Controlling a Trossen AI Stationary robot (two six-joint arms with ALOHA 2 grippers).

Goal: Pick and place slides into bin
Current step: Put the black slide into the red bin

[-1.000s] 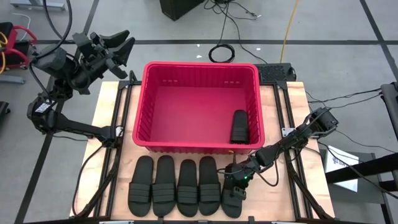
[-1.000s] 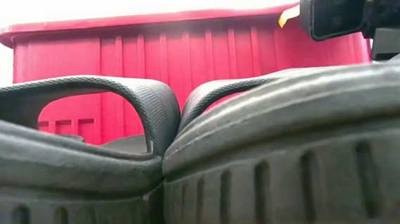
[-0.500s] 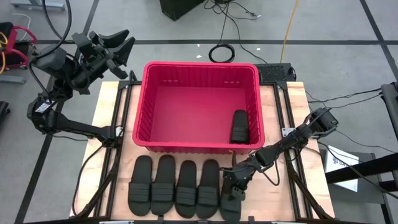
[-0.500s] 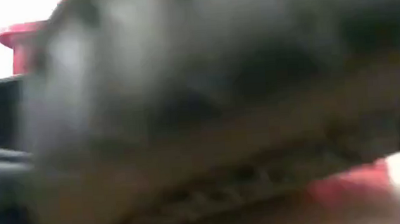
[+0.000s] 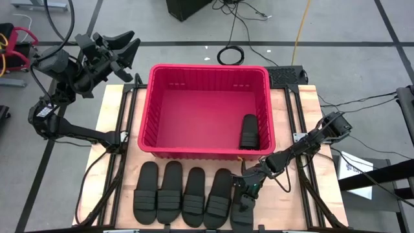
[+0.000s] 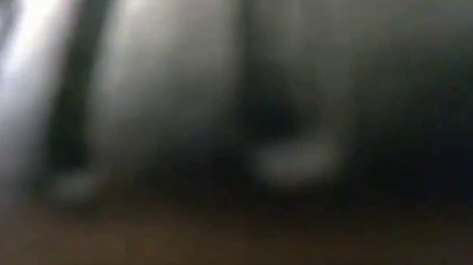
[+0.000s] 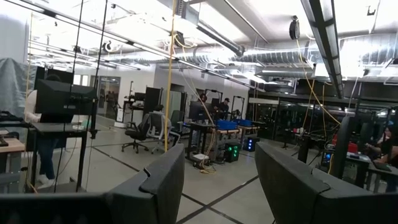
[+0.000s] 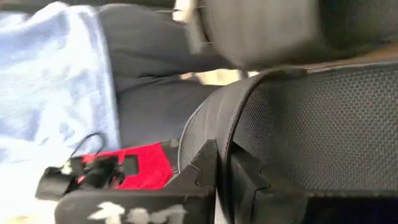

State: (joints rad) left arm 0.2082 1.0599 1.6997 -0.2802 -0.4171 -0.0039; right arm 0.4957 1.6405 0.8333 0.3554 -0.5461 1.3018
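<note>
The red bin [image 5: 207, 110] stands mid-table with one black slide [image 5: 249, 131] lying in its near right corner. Several slides [image 5: 181, 202] lie side by side in a row on the table between the bin and the near edge. At the right end of that row my right gripper [image 5: 246, 189] is shut on another slide [image 5: 242, 210], whose ribbed strap [image 8: 311, 124] fills the right wrist view. That slide blurs the low view [image 6: 235, 107]. My left gripper [image 5: 118, 46] is raised beyond the table's far left corner, open and holding nothing. My right gripper pinches the edge of the slide's strap [image 8: 214, 134] between its two fingers [image 8: 202, 171]. The fingers slant down from the table's far right. The slide is about flat, pointing toward the near edge; I cannot tell whether it touches the table.
The bin's near wall [image 5: 200, 153] stands just beyond the row of slides. Black rails [image 5: 123, 175] run along both sides of the wooden table top. Light blue cloth [image 8: 56, 93] and dark cloth show past the table in the right wrist view. Cables lie on the floor behind.
My right gripper has rolled and tipped, staying shut on the slide's strap. The slide has turned a little but stayed about flat and has swung close in front of the low camera. The neighbouring slide has been nudged slightly askew.
</note>
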